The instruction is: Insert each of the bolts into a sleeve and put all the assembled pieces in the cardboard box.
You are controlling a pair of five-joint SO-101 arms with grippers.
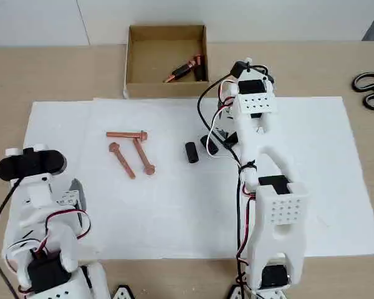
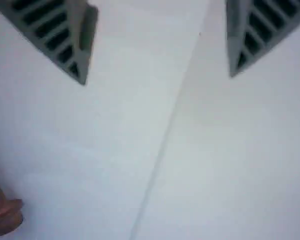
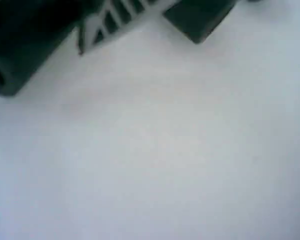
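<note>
Sleeves [image 1: 191, 152], two, lie near my right claw [image 1: 219, 138], at frame centre; I cannot tell its state. My left claw [image 2: 155, 45] is spread wide over white paper [image 1: 174, 218]. Three loose bolts [image 1: 126, 134] lie centre-left. The cardboard box [image 1: 137, 56], upper centre, holds assembled pieces [image 1: 184, 70], count unclear.

Scissors [image 1: 369, 90] run off the high view's right edge. One sleeve [image 1: 210, 144] is half tucked under the right arm [image 1: 262, 149]. In the cardboard box [image 1: 148, 59], the assembled pieces [image 1: 186, 70] overlap, so the count is unclear. The picture corner clips a bolt head [image 2: 4, 215]. A blurred black sleeve [image 3: 20, 45] is also cut by the frame.
</note>
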